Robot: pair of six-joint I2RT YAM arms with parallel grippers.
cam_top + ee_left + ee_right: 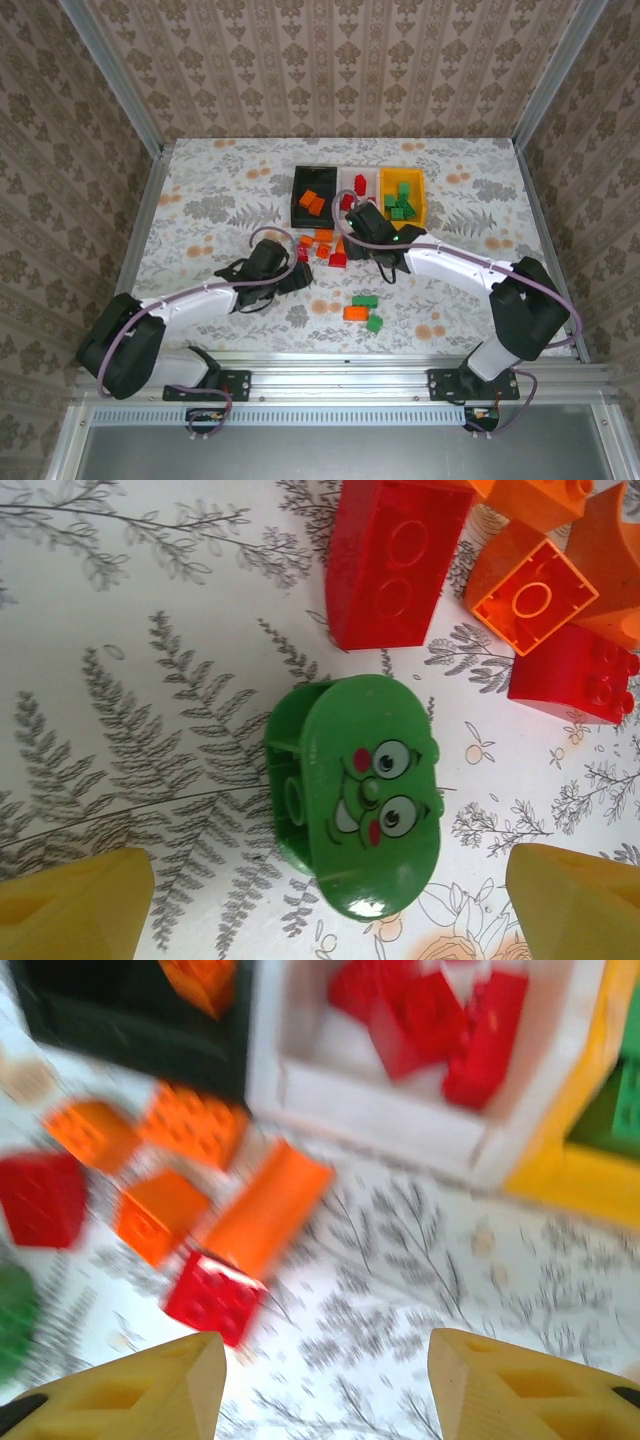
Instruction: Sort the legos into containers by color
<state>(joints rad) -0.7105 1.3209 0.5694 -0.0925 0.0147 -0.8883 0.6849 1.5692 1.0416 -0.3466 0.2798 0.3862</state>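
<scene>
Nearest my bases, two small green plastic bricks [364, 300] and an orange plastic brick [354, 313] lie close together on the flower-patterned table [200, 200]. My left gripper [325, 898] has its yellow fingers spread wide to either side of a rounded green plastic brick with a cartoon face [370, 800], touching nothing. Just beyond sits a cluster of loose orange and red bricks [325, 245]. My right gripper [325, 1390] hangs by that cluster, its fingers apart and empty. Farthest stand three bins in a row: the black plastic bin [296, 195] holds orange bricks, the white plastic bin [350, 1100] red, and the yellow plastic bin [424, 200] green.
</scene>
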